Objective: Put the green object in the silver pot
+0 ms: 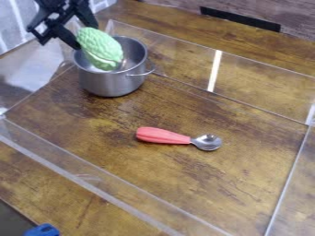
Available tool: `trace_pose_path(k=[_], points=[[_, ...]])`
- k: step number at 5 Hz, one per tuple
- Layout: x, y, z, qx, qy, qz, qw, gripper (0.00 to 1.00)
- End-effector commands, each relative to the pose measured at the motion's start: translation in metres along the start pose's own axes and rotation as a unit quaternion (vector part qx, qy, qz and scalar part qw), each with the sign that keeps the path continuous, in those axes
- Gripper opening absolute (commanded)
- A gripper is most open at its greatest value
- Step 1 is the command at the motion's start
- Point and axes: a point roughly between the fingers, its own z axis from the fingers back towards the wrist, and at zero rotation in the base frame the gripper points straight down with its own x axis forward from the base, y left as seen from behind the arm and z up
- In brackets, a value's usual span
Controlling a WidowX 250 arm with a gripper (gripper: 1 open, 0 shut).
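The green object [101, 49], a light green bumpy oval, hangs tilted over the opening of the silver pot [120, 85], its lower end down near the pot's rim. My black gripper [72, 25] is shut on the object's upper left end, above and to the left of the pot. The pot stands at the back left of the wooden table. The object hides most of the pot's inside.
A spoon [174, 137] with a red handle lies on the wood at mid table, bowl end to the right. A low clear plastic wall [216, 70] rings the work area. A small blue thing [43, 230] shows at the bottom left edge.
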Motion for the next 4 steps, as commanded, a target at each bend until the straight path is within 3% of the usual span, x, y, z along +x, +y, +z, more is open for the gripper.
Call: trace_pose_path(k=[1,3,4], points=[[0.024,-0.009,0.015,-0.026,-0.020,0.003,0.9995,0.00],[0.067,-0.001,0.009,-0.030,-0.003,0.006,0.9995,0.00],[0.084,0.001,0.019,-0.034,0.005,0.010,0.9994,0.00]])
